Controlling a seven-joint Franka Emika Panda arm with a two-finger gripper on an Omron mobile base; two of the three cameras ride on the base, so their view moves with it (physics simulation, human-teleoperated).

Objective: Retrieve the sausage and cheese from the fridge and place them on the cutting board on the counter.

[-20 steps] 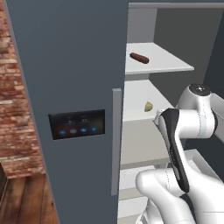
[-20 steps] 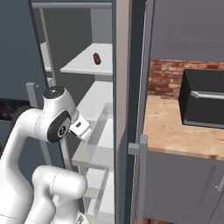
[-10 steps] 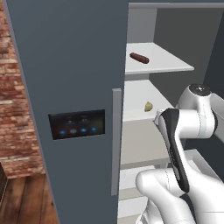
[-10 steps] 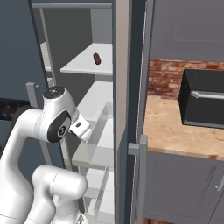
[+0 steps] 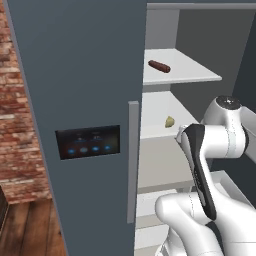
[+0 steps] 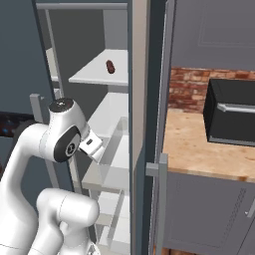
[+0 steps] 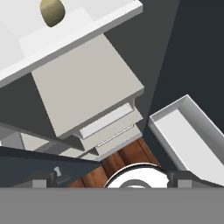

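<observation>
The fridge (image 5: 75,75) has its left door shut and its right side open, baring white shelves. On the upper shelf lies the dark reddish sausage (image 5: 159,66), also seen in the right base view (image 6: 110,66). One shelf lower sits the pale yellow cheese (image 5: 170,121); in the hand view the cheese (image 7: 52,11) is at the top left. My gripper (image 7: 114,180) hangs in front of the lower shelves, below the cheese and apart from it, open, with nothing between its fingertips (image 7: 43,179). The counter (image 6: 199,149) is to the right of the fridge. The cutting board is out of view.
A black microwave (image 6: 231,117) stands on the counter against the brick wall. A white door bin (image 7: 188,131) juts out at the right of the hand. The fridge's shut door carries a dark panel (image 5: 87,141) and a grey handle (image 5: 132,160). Wooden floor shows below.
</observation>
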